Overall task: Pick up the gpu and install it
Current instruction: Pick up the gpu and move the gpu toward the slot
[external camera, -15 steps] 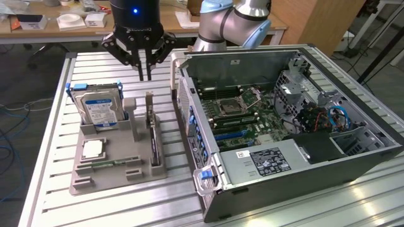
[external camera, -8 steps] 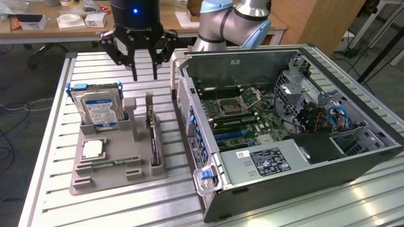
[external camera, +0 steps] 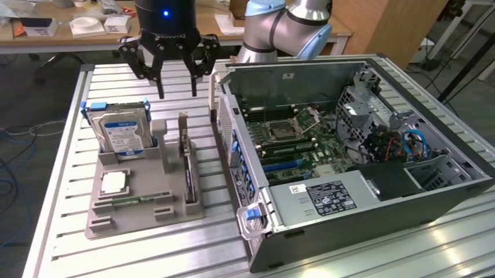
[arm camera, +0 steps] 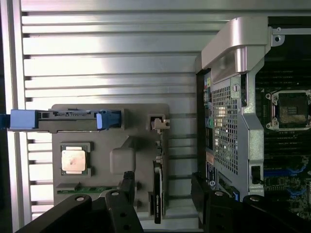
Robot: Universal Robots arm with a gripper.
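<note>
The empty gripper (external camera: 177, 91) hovers, fingers apart, over the far end of the gpu (external camera: 186, 153), which stands on edge in a holder (external camera: 147, 215), seemingly for easy pinching.

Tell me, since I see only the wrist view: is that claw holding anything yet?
Observer: No. In the exterior view the gripper hangs open and empty, well above the grey holder.
Operator: Where's the gpu?
Observer: The gpu stands on edge in the holder's slot, on the side nearest the computer case, untouched.
Operator: And the blue-ended thing?
Observer: That's a hard drive, standing upright, with a blue-white label on its face.
</note>
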